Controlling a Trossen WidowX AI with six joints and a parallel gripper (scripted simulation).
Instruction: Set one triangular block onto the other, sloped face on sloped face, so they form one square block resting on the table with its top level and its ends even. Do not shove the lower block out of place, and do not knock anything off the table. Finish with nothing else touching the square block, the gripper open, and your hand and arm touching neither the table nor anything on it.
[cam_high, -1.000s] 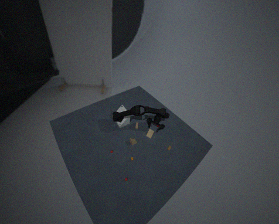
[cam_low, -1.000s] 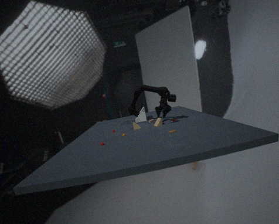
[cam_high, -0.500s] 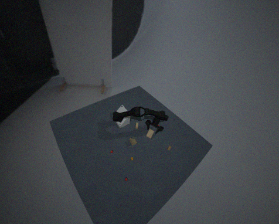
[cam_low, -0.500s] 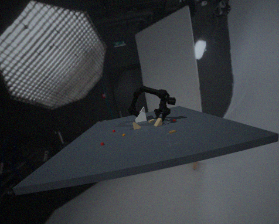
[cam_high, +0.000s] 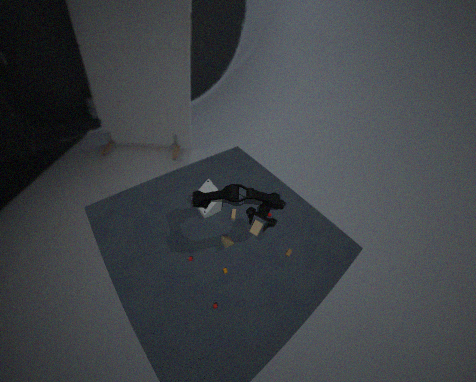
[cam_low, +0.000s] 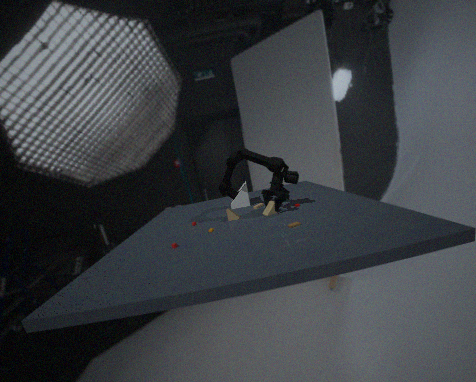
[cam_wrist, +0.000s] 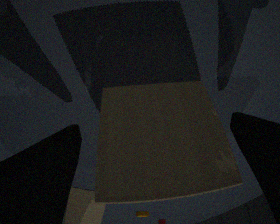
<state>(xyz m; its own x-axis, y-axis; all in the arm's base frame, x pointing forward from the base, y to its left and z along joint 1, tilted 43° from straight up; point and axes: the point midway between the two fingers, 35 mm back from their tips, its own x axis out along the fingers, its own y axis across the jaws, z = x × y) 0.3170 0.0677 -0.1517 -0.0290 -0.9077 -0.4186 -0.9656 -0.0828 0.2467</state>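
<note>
One triangular block (cam_high: 256, 228) (cam_low: 269, 209) (cam_wrist: 162, 145) stands on the table at my gripper. A broad tan face shows in the wrist view, with a dark area beyond it. My gripper (cam_high: 261, 219) (cam_low: 273, 204) (cam_wrist: 159, 126) is open and low, with one finger on each side of this block. Gaps show between block and fingers in the wrist view. The other triangular block (cam_high: 227, 242) (cam_low: 232, 215) stands apart, toward the orange piece; part of it shows at the lower left of the wrist view (cam_wrist: 82, 204), partly hidden by a finger.
A white angular object (cam_high: 213, 208) (cam_low: 241, 201) stands near the arm's base. Small tan blocks (cam_high: 233, 214) (cam_high: 289, 252) lie on either side. An orange piece (cam_high: 225, 270) (cam_low: 211, 230) (cam_wrist: 142, 214) and several red pieces (cam_high: 215, 305) (cam_high: 190, 258) (cam_low: 174, 245) are on the table (cam_high: 165, 320) (cam_low: 150, 280).
</note>
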